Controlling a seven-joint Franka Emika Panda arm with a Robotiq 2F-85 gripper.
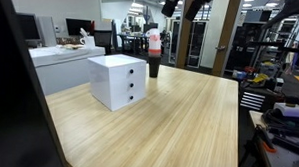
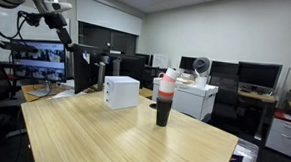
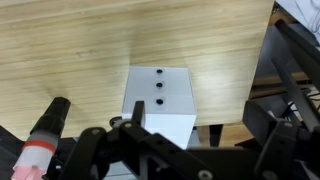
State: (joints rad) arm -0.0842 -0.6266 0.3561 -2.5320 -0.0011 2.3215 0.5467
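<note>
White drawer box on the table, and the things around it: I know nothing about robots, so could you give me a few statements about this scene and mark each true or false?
1. The white box shows three dark knobs on one face. True.
2. The tool is gripping the box. False: it hangs high above the wooden table and touches nothing.
3. The dark cup with a red and white top lies on its side. False: it stands upright.
4. The cup stands on the table apart from the box. True.
5. The box sits on a metal shelf. False: it rests on the wooden table.
</note>
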